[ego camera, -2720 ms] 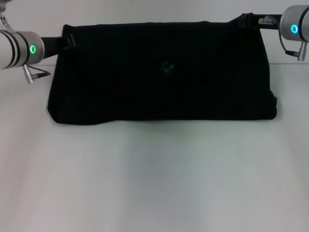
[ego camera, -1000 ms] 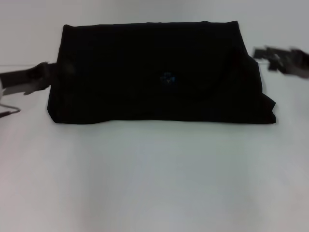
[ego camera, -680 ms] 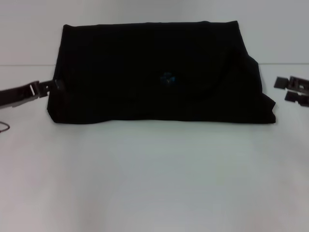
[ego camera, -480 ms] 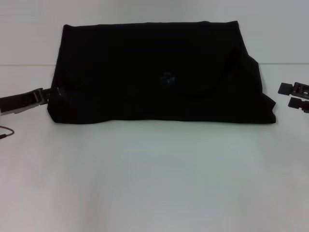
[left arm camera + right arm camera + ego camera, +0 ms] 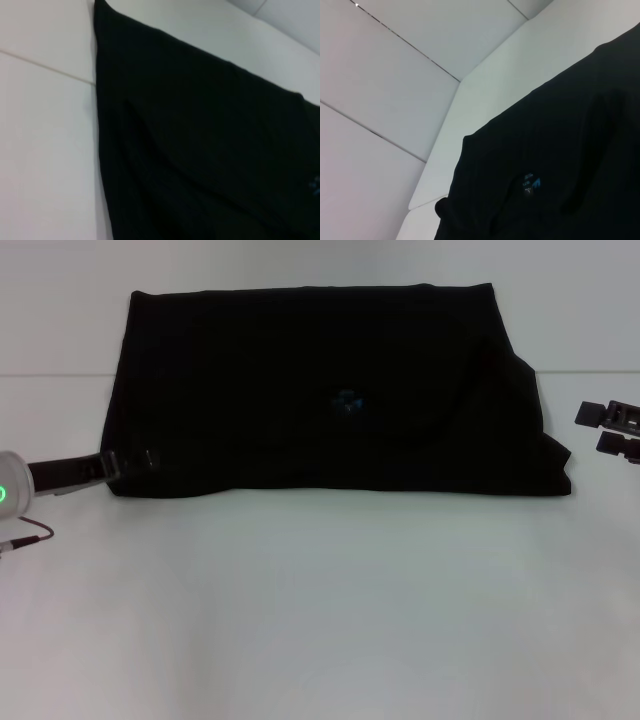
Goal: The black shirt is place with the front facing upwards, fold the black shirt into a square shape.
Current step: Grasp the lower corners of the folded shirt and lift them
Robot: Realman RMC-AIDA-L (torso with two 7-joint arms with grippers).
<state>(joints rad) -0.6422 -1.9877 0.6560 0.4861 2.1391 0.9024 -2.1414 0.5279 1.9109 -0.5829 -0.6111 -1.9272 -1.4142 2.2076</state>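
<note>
The black shirt (image 5: 320, 390) lies folded into a wide flat band at the back of the white table (image 5: 320, 600). Its small blue neck label (image 5: 347, 400) shows near the middle, and a curved fold line runs across its right part. My left gripper (image 5: 128, 460) reaches in from the left, its tips at the shirt's near-left corner, dark against the dark cloth. Off the shirt's right edge, my right gripper (image 5: 608, 428) stands open, holding nothing. The left wrist view shows the shirt (image 5: 200, 150) edge on the table. The shirt (image 5: 555, 170) and its label (image 5: 530, 183) take up the lower right of the right wrist view.
A seam in the table (image 5: 50, 375) runs left to right behind the shirt's middle. Pale wall panels (image 5: 395, 75) stand beyond the table. White tabletop stretches in front of the shirt.
Both grippers left the shirt's back corners, and the shirt lies released. The left came forward to the near-left corner. The right came forward and out beside the right edge and has held there.
</note>
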